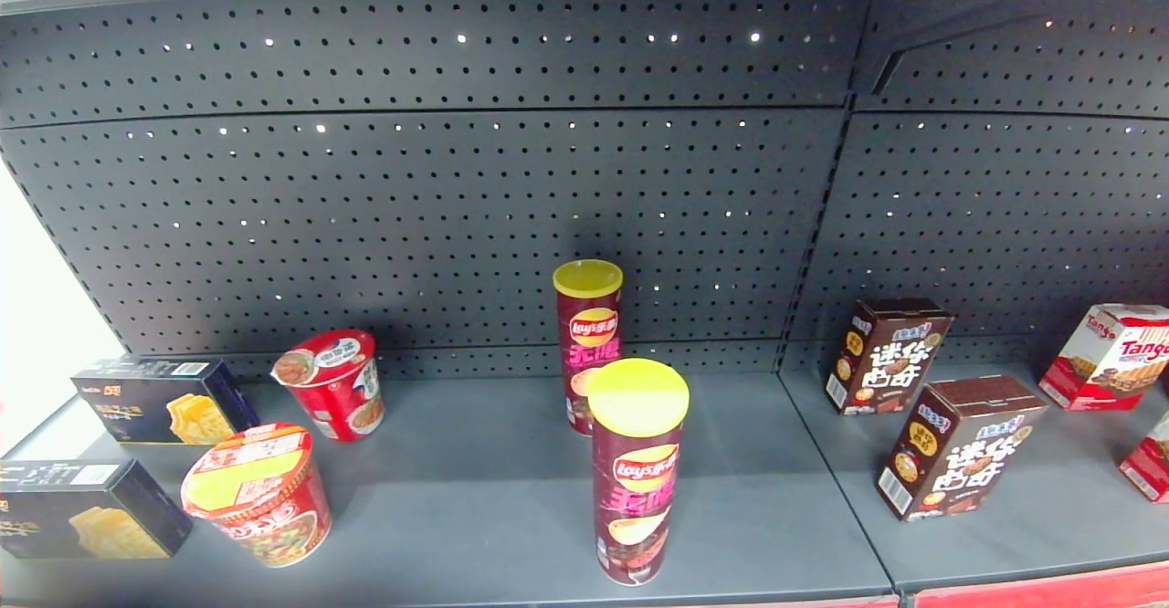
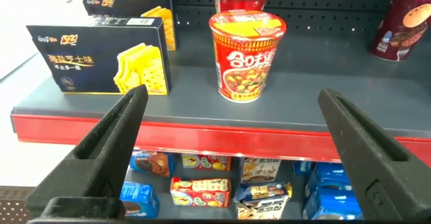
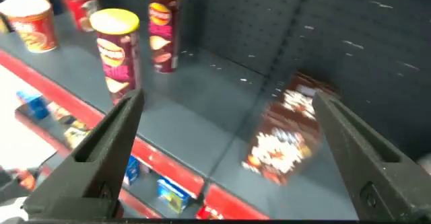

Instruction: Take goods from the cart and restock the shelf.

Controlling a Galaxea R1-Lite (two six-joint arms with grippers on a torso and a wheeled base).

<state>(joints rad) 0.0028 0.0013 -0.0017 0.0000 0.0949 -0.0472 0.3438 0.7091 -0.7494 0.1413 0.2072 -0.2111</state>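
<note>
Left claw (image 2: 232, 96): fingers spread wide, nothing held, facing the red front edge of the grey metal shelf (image 1: 475, 498). Right claw (image 3: 227, 97): likewise released and empty, facing the same shelf.

Goods on the shelf, by place in the head view:
- Front maroon crisp can with yellow lid (image 1: 637, 471): upright, lower centre, near the shelf's front edge.
- Rear maroon crisp can with yellow lid (image 1: 588, 343): upright, centre, just behind the front one.
- Front red noodle cup (image 1: 258, 496): lower left, upright.
- Rear red noodle cup (image 1: 331, 384): left of centre, farther back.
- Two dark blue cracker boxes: one at the lower left edge (image 1: 87, 508), one behind it (image 1: 164, 400), beside the cups.
- Two brown snack boxes: one standing right of centre (image 1: 886, 355), one nearer the front (image 1: 959, 448).
- Red-and-white wafer box (image 1: 1110, 357): right edge.

Black perforated back panel (image 1: 411, 206): behind all the stock.
Assorted packets (image 2: 202, 192): on a lower shelf beneath the red edge, seen in the left wrist view.
</note>
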